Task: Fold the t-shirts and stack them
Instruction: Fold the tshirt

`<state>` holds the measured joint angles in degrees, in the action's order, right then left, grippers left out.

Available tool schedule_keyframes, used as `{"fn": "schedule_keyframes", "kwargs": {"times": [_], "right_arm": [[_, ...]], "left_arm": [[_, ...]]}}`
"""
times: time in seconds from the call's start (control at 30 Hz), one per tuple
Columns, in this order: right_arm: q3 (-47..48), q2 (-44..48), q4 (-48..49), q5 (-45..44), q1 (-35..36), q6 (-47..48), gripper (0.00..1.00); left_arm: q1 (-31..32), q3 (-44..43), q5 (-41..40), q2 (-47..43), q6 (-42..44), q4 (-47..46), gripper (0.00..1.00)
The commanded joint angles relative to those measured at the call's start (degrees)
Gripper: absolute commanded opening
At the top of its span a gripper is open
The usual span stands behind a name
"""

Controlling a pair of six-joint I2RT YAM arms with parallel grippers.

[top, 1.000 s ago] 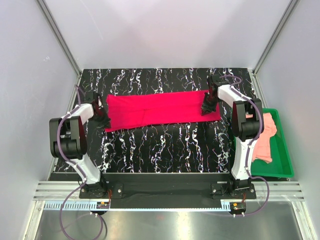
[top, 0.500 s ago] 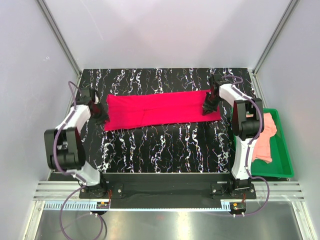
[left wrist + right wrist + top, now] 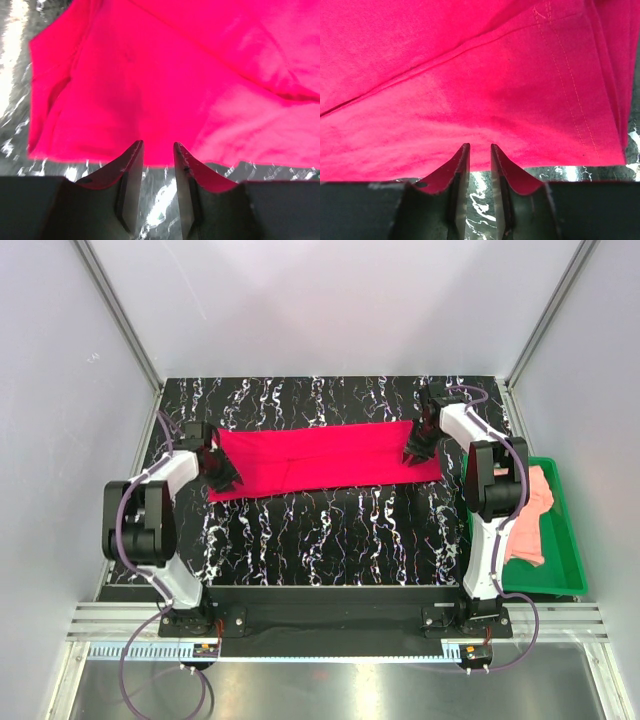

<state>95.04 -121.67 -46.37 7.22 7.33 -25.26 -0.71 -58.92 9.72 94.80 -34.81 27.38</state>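
Since the earlier frame both arms have let go. The left gripper [image 3: 157, 146] has slid a little rightward onto the end of the cloth, and the right gripper [image 3: 480, 146] has stayed at nearly the same place in the frame. Each pair of jaws now stands slightly parted. A narrow gap shows between the fingers, with nothing pinched in it. Their tips rest at the near hem of the large crimson-red cloth t-shirt [image 3: 320, 458]. Folded into a long band, the shirt lies across the upper middle of the black, white-veined marble-pattern table [image 3: 340, 520], its left end a little lower in the frame. At the right edge, a pale salmon-pink cloth t-shirt [image 3: 530, 515] lies crumpled in a green plastic tray [image 3: 570, 550].
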Motion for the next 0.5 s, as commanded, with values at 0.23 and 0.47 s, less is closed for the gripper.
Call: {"fn": "schedule_keyframes", "kwargs": {"times": [0.23, 0.47], "right_arm": [[3.22, -0.23, -0.04, -5.28, 1.98, 4.94, 0.45], [0.76, -4.11, -1.44, -8.28, 2.95, 5.13, 0.49]], "left_arm": [[-0.08, -3.13, -2.41, 8.72, -0.27, -1.28, 0.4], [0.01, -15.34, -6.28, 16.46, 7.99, 8.21, 0.41]]}}
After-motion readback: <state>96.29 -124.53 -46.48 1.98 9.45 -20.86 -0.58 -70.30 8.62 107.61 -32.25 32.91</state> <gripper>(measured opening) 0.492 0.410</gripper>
